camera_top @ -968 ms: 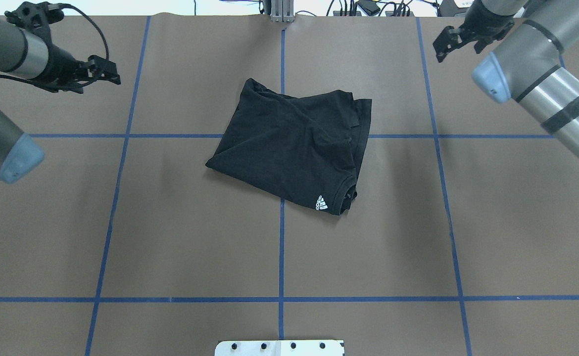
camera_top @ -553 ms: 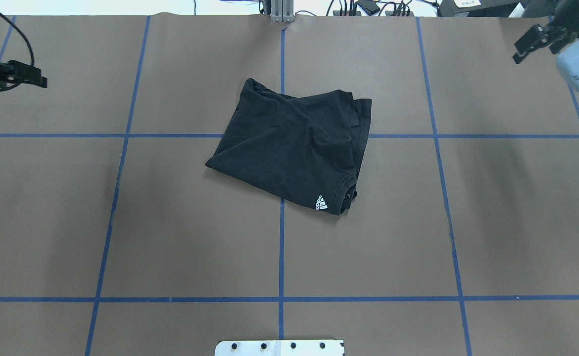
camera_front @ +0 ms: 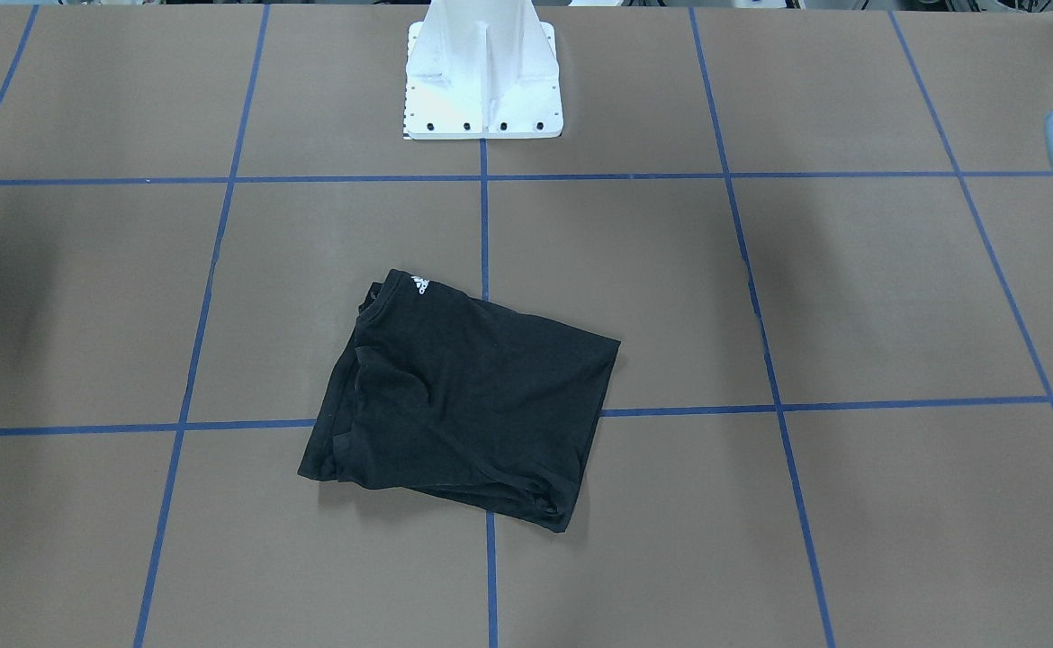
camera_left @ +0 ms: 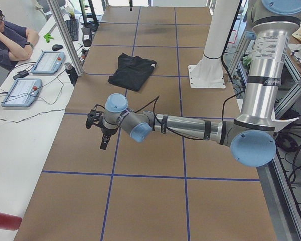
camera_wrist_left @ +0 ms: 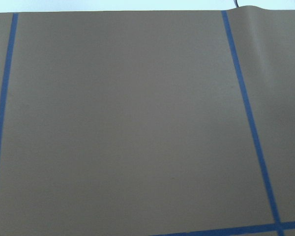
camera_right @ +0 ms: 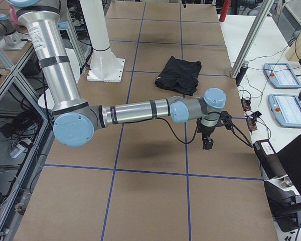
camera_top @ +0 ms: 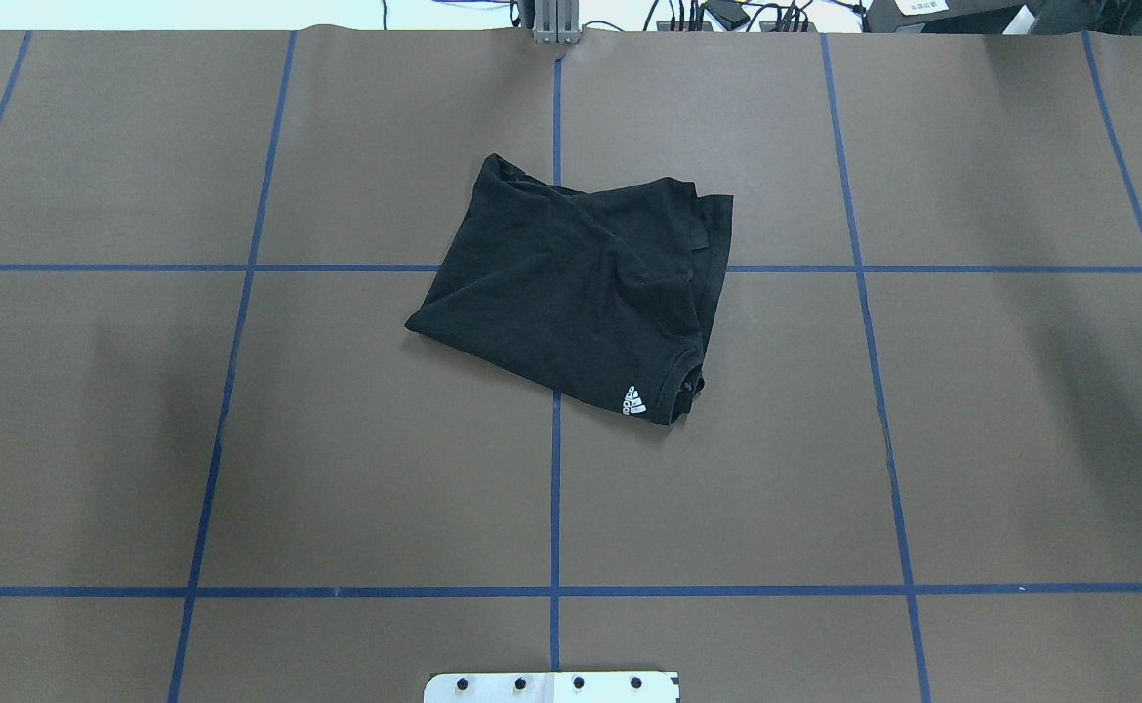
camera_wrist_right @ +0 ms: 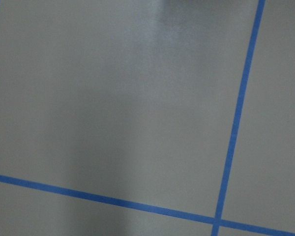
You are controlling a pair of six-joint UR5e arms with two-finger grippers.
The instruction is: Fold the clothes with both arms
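black folded t-shirt [camera_top: 571,293] lies near the middle of the big brown table [camera_top: 337,439]. it sits right on the spot where two blue tape lines [camera_top: 553,488] cross. it is folded into a bumpy square with some wrinkles on top. a small white logo [camera_top: 634,400] shows at the corner of the shirt that is closest to the white robot base [camera_top: 551,686]. nothing is touching the shirt.

the grey and silver left arm [camera_left: 185,125] with light blue caps is stretched out low over the table, way over at its own end. its small black left gripper [camera_left: 103,145] points down at the bare brown top, well apart from the shirt. only a tiny bit of it peeks in at the edge of the front view, so you cannot tell if its fingers are spread or pressed together.

the grey and silver right arm [camera_right: 135,111] does the same thing at the other end. its small black right gripper [camera_right: 208,145] hangs over the table (far from the shirt too), and you cannot tell how its fingers stand either.

both wrist cameras see brown table and blue tape, and the left one also sees a white strip past the table edge.

a person [camera_left: 10,37] sits at a white desk beside the table.
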